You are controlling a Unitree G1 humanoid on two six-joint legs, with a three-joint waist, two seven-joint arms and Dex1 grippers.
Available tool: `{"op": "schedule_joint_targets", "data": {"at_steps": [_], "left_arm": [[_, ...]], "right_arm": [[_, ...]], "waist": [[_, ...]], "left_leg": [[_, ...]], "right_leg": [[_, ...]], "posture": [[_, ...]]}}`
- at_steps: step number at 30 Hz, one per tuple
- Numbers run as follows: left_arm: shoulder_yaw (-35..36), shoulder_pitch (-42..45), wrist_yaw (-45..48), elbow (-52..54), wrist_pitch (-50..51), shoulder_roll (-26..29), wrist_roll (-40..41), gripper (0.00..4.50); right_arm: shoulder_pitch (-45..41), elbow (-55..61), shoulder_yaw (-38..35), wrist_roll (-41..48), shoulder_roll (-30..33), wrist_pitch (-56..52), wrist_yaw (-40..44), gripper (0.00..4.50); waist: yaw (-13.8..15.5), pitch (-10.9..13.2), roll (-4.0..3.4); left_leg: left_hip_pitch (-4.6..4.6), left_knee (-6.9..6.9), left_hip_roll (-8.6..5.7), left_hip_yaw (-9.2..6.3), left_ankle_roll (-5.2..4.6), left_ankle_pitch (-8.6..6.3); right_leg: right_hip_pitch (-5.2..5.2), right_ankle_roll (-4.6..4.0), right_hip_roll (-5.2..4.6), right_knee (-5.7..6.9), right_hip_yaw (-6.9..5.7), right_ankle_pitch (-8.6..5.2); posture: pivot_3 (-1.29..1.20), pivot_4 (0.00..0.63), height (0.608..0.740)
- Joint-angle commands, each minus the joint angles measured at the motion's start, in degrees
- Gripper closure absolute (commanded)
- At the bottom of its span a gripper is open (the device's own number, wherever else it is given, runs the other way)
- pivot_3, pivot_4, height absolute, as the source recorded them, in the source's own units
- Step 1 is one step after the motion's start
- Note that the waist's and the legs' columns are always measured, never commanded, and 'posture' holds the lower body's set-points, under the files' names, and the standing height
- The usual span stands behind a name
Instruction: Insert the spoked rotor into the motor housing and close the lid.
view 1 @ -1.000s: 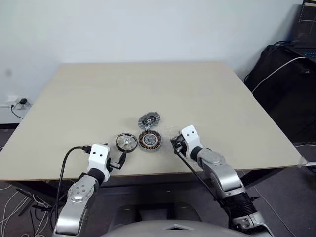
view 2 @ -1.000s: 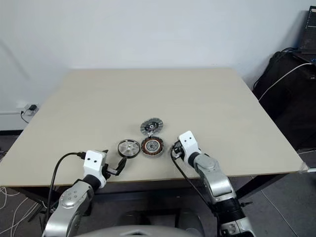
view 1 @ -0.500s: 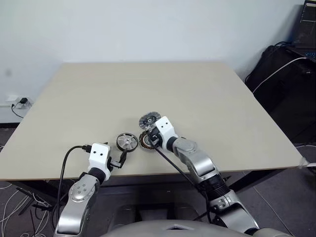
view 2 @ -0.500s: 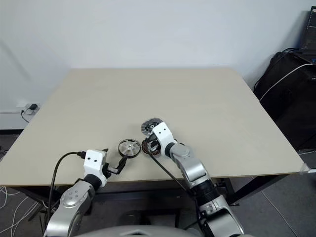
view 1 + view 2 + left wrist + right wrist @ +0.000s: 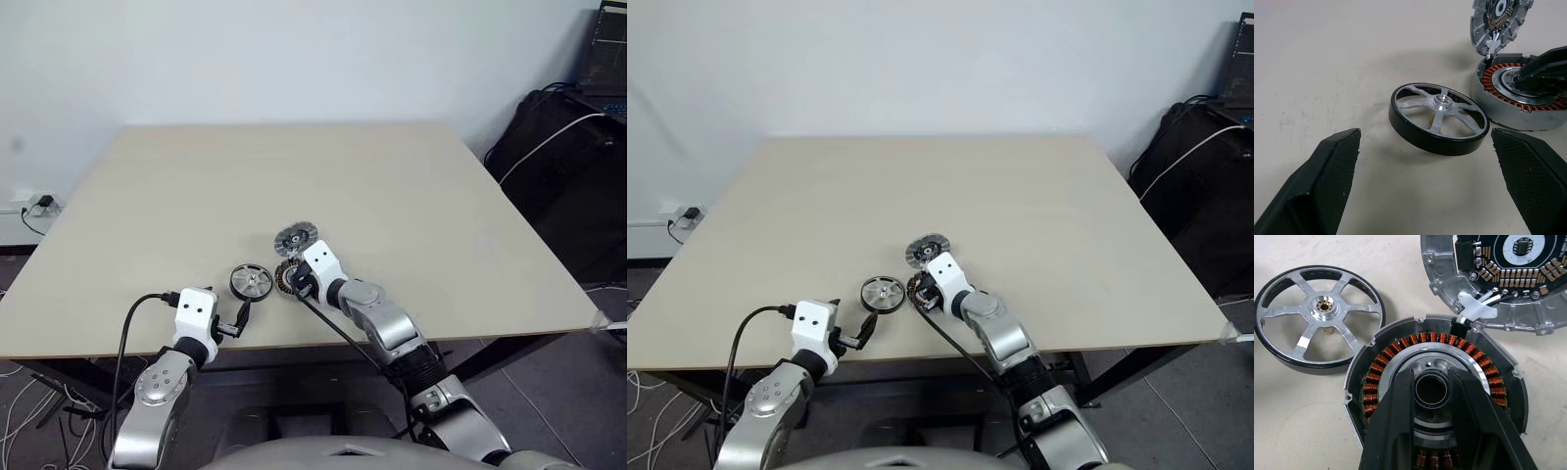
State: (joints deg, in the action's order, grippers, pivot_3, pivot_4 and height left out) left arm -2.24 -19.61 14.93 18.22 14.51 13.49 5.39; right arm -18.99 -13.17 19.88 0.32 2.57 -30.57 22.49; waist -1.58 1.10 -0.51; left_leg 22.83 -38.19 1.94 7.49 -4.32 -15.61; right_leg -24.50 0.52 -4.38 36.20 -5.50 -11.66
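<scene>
Spoked rotor [image 5: 1437, 118] free between wide-open left gripper [image 5: 1430, 161]; right gripper [image 5: 1431, 396] narrowly parted over motor housing [image 5: 1376, 377].

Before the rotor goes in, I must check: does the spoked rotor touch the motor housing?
Touching. The left wrist view shows no bare table between the spoked rotor and the motor housing.

Silver arms, white wrist blocks w/ dark screw dots, black cables, black textured pincer fingers [image 5: 1327, 181]

Head views look down over the table [image 5: 392, 176] from above. Wrist views sit close, sharing rotor [image 5: 1437, 119] and housing [image 5: 1400, 357].
</scene>
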Motion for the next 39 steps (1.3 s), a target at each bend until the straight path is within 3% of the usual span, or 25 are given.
{"op": "schedule_joint_targets", "data": {"at_steps": [1, 8, 17, 20, 23, 32, 39], "left_arm": [[0.52, 0.80, -0.08, 2.52, -1.32, -0.23, 0.24, 0.00], [0.50, 0.75, -0.15, 2.54, -1.30, -0.34, 0.28, 0.00], [0.47, 0.33, -0.32, 2.70, -1.31, -0.57, 0.31, 0.00], [0.46, 0.23, -0.28, 2.70, -1.30, -0.61, 0.32, 0.00], [0.33, 0.35, -0.22, 2.53, -1.31, -0.69, 0.23, 0.00], [0.16, 0.78, -0.20, 2.25, -1.34, -0.88, 0.07, 0.00], [0.50, 0.36, -0.39, 2.57, -1.36, -0.94, 0.15, 0.00]], "right_arm": [[-1.41, -0.67, -0.37, -0.41, -0.48, 0.93, -0.05, 3.82], [-1.99, -2.32, -0.54, -0.76, -0.70, 1.73, -0.21, 3.82], [-0.49, 3.80, -0.72, 0.90, 0.93, 1.11, 3.15, 0.84], [0.25, 7.79, -0.97, 2.13, 1.64, -0.05, 4.48, 0.84], [0.54, 10.00, -1.51, 2.42, 1.69, -1.16, 3.98, 1.52], [-0.58, 7.87, 0.41, -1.58, 1.42, -2.72, -0.61, 4.48], [-1.47, 6.01, 1.40, -3.09, 0.97, -2.54, -1.10, 4.48]], "waist": [[0.00, 0.00, 0.00], [-0.02, -0.01, 0.01], [-0.08, -0.01, 0.00], [-0.09, 0.00, 0.00], [-0.09, 0.00, 0.00], [0.01, 0.00, 0.00], [0.00, 0.00, 0.00]], "left_leg": [[0.00, 0.00, 0.00, 0.00, 0.00, 0.00], [-0.04, 0.00, 0.01, 0.00, -0.01, 0.00], [-0.06, 0.01, 0.03, -0.01, -0.02, -0.01], [-0.04, 0.01, 0.03, -0.01, -0.03, -0.02], [-0.04, 0.01, 0.05, -0.02, -0.03, -0.02], [-0.04, 0.01, 0.06, -0.03, -0.02, -0.02], [-0.05, 0.00, 0.06, -0.02, -0.02, -0.01]], "right_leg": [[0.00, 0.00, 0.00, 0.00, 0.00, 0.00], [0.00, -0.02, 0.00, 0.07, 0.00, -0.01], [-0.02, -0.08, 0.00, 0.14, 0.00, -0.05], [-0.05, -0.10, 0.00, 0.16, 0.01, -0.06], [-0.05, -0.12, 0.00, 0.18, 0.00, -0.08], [-0.06, -0.17, 0.00, 0.20, 0.00, -0.11], [-0.06, -0.17, 0.00, 0.23, -0.01, -0.11]], "posture": [[0.00, 0.000, 0.740], [0.00, 0.000, 0.740], [0.00, 0.000, 0.740], [0.00, 0.000, 0.740], [0.00, 0.000, 0.740], [0.00, 0.000, 0.740], [0.00, 0.000, 0.740]]}}
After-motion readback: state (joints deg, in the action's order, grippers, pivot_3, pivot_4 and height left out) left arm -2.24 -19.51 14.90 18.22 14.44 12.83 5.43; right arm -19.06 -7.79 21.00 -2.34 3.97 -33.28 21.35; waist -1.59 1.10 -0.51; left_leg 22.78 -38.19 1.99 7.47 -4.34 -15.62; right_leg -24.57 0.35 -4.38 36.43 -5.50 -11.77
